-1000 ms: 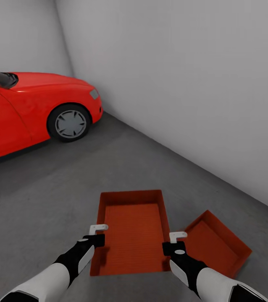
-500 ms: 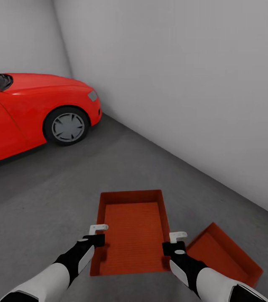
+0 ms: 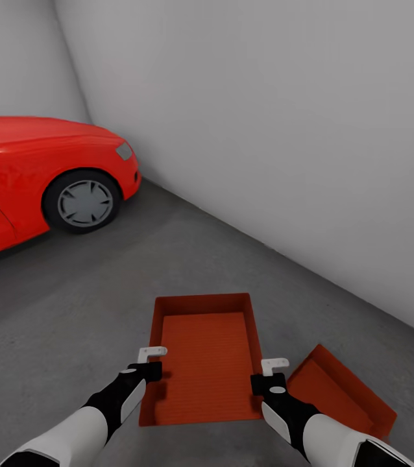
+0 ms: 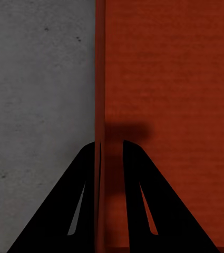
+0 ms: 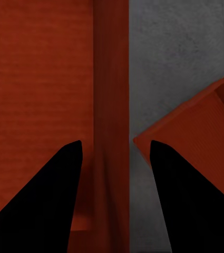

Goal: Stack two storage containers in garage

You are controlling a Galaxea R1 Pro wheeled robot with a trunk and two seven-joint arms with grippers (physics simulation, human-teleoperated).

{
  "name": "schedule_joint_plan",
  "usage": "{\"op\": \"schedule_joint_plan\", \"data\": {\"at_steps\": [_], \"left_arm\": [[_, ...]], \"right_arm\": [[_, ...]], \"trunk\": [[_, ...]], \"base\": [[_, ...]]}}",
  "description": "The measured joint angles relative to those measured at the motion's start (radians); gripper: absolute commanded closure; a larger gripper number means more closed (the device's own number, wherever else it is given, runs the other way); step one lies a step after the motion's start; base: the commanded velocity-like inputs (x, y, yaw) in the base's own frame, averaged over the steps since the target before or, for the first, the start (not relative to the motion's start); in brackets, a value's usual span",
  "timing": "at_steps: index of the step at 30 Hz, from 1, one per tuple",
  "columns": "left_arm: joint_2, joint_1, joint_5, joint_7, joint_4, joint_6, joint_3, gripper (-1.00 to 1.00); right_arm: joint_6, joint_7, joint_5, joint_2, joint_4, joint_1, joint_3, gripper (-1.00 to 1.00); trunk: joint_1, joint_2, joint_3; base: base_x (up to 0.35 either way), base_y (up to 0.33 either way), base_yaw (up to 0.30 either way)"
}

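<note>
- Since a second ago the head view swings right; the car (image 3: 45,175) slides left, while the carried storage container (image 3: 204,357) keeps its place between the arms.
- Left gripper (image 4: 110,150) jaws pinch its thin left wall; right gripper (image 5: 114,153) jaws straddle the right wall, apart.
- Second container (image 3: 337,389) lies on the floor (image 3: 71,311) just right.
- Thin, light, stiff walls: the long rims look best for holding.

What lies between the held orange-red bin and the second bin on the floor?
Bare dark grey concrete floor: in the right wrist view, a strip of it separates the held orange-red ribbed bin from the second orange-red bin.
</note>
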Motion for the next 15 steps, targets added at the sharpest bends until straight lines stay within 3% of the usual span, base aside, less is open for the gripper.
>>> {"op": "schedule_joint_plan", "data": {"at_steps": [15], "left_arm": [[-0.001,0.000,-0.001,-0.001,0.000,-0.001,0.002,1.00]], "right_arm": [[-0.001,0.001,-0.001,-0.002,-0.001,0.000,0.001,1.00]], "trunk": [[0.000,0.000,0.000]], "base": [[0.000,0.000,-0.246]]}}
